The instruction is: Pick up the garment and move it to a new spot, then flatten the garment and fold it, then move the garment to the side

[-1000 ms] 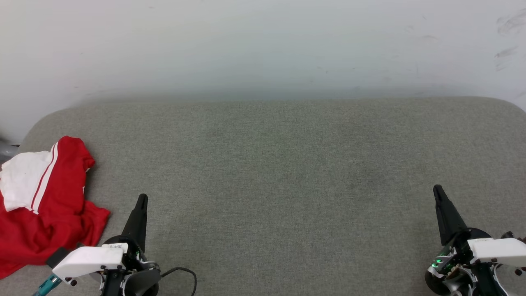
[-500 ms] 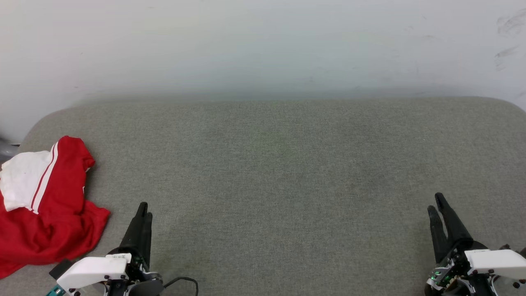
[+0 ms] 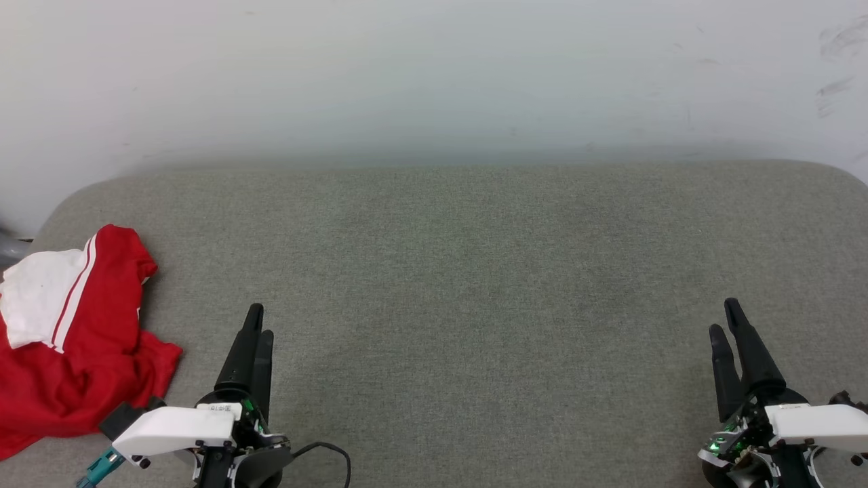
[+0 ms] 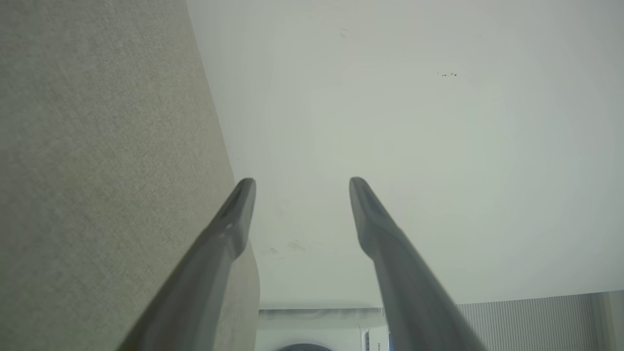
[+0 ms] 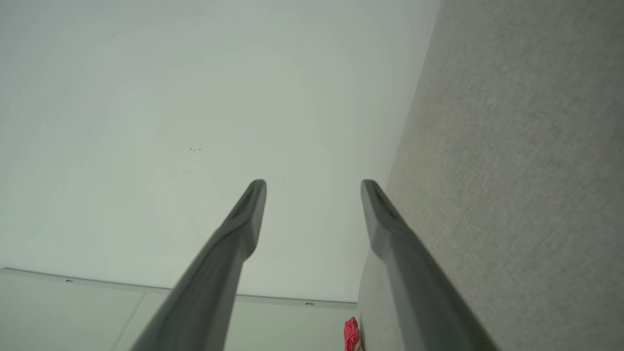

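Your left claw [image 3: 260, 322] sits spread wide, nothing pinched; your right claw [image 3: 723, 316], well apart from it, is spread too. Garment [image 3: 74, 352] lies crumpled on the bench [image 3: 475, 305] just left of the left claw, untouched. Ahead of both claws, grey bench runs to the pale wall [image 3: 434, 81].

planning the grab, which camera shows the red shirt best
Head view: the red shirt lies crumpled at the cushion's left end, white sleeve showing, partly cut off by the frame. The right wrist view catches a red sliver of it at its bottom edge; the left wrist view faces cushion and wall.
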You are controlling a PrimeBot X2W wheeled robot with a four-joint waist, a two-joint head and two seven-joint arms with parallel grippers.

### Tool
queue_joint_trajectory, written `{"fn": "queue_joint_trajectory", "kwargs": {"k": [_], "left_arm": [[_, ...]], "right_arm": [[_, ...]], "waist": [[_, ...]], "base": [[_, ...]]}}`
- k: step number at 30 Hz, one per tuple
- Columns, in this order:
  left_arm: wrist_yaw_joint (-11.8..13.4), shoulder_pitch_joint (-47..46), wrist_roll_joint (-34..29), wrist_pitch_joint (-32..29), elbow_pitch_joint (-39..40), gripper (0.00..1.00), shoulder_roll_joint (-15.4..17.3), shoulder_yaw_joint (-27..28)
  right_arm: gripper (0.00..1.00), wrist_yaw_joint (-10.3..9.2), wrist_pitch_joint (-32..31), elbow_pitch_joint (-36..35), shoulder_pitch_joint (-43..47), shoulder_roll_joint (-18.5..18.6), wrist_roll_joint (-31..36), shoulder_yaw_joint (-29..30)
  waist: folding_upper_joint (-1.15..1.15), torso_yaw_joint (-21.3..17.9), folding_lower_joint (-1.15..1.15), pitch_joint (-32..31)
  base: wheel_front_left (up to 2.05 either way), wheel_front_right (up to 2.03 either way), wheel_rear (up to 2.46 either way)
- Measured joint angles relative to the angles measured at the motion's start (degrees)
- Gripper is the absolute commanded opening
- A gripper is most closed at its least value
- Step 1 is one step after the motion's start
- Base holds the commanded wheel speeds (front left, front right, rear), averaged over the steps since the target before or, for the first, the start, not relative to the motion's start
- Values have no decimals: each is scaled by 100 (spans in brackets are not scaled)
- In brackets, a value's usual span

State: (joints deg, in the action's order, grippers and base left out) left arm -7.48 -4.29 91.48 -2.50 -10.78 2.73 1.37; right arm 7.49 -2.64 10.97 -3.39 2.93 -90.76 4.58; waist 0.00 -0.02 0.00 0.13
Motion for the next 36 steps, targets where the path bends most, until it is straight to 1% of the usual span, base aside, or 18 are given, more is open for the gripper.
{"fn": "queue_joint_trajectory", "kwargs": {"k": [5, 8, 11, 15, 20, 26, 32, 36], "left_arm": [[0, 0, -174, 127, 179, 100, 11, -134], [-1, 5, -495, 198, 275, 100, 27, -159], [-1, 24, -967, 272, 344, 100, 40, -205], [-1, 33, -1659, 357, 402, 100, 48, -276], [-1, 53, -2562, 461, 503, 100, 47, -269], [1, 126, -3655, 577, 590, 100, 64, -252], [111, 177, -4556, 686, 675, 100, 177, -289], [189, 229, -4994, 768, 710, 100, 241, -338]], "right_arm": [[100, 0, 135, -155, 54, 9, 224, -73], [100, 0, 213, -222, 104, 43, 513, -115], [100, 0, 274, -305, 131, 109, 1004, -125], [100, 0, 372, -422, 133, 148, 1850, -100], [100, 0, 415, -599, 144, 149, 2872, -42], [100, 0, 414, -870, 177, 148, 3942, -70], [100, 0, 412, -1028, 230, 171, 4751, -183], [100, 0, 394, -1087, 257, 221, 5161, -241]], "waist": [[0, 4, 0, -9], [0, 7, 0, -16], [0, 9, 0, -23], [0, 6, 0, -33], [0, -1, 0, -45], [0, -9, 0, -60], [0, -12, 0, -72], [0, -9, 0, -79]], "base": [[0, 0, 0], [0, 0, 0], [0, 0, 0], [0, 0, 0], [0, 0, 0], [0, 0, 0], [0, 0, 0], [0, 0, 0]]}}
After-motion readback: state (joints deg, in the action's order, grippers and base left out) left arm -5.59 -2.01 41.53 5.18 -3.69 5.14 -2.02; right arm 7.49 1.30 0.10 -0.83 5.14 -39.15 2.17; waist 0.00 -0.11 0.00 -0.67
